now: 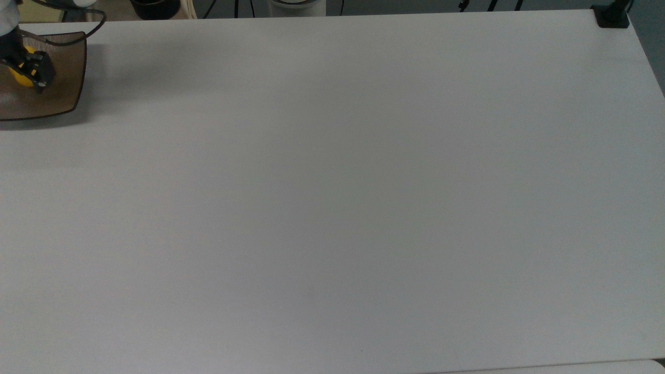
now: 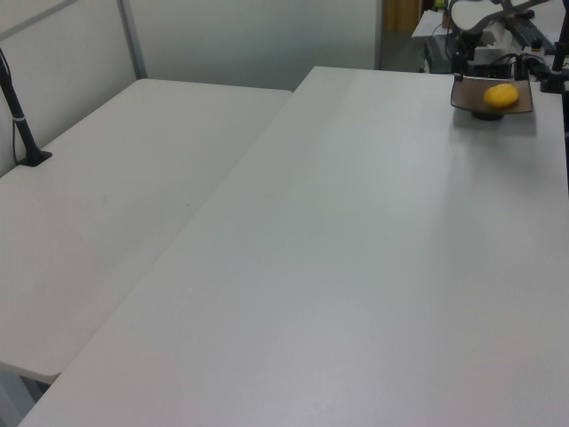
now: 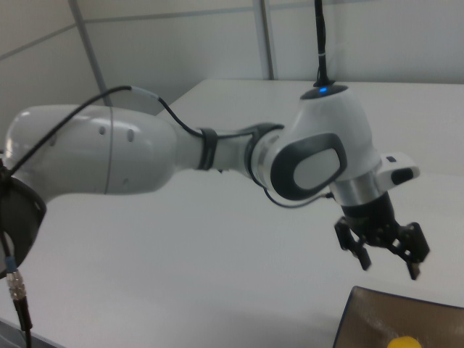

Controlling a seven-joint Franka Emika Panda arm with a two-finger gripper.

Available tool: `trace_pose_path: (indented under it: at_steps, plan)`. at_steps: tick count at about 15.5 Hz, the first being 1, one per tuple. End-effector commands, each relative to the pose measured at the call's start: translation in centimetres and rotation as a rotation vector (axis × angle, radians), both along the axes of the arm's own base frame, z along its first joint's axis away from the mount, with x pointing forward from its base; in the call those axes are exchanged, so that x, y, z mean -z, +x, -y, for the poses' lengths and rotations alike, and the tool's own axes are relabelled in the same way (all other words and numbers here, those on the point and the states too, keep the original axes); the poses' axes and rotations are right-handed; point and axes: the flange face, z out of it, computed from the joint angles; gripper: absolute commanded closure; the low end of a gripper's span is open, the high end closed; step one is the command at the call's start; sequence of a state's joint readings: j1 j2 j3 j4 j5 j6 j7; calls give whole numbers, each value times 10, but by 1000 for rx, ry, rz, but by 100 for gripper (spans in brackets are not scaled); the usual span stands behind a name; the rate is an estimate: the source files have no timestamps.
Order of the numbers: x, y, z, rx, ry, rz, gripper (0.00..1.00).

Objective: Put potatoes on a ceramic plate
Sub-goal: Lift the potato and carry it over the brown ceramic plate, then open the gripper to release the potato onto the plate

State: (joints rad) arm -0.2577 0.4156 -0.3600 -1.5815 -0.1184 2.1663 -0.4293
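The yellow potato [image 2: 501, 94] lies on the brown square ceramic plate [image 2: 521, 105] at the far right corner of the table in the left view. In the top view the plate [image 1: 62, 88] sits at the top left, and the potato [image 1: 22, 77] is partly covered by my gripper [image 1: 36, 72]. The right view has my gripper [image 3: 389, 268] hanging open and empty above the plate [image 3: 377, 312], with the potato [image 3: 402, 342] lying free below it.
A black cable [image 1: 78, 39] loops over the plate's far corner. A black clamp [image 1: 612, 15] sits at the top view's upper right corner. A second white table [image 2: 107, 205] with a black post [image 2: 22, 124] adjoins on the left view's left.
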Motion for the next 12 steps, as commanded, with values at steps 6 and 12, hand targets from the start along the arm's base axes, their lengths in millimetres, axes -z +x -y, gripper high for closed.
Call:
trace_pose_path:
  at_steps: [6,12]
  plan:
    - [-83,-29,-90,13,317,-31,1]
    - [-141,-47,-188,-10,397,-54,1]
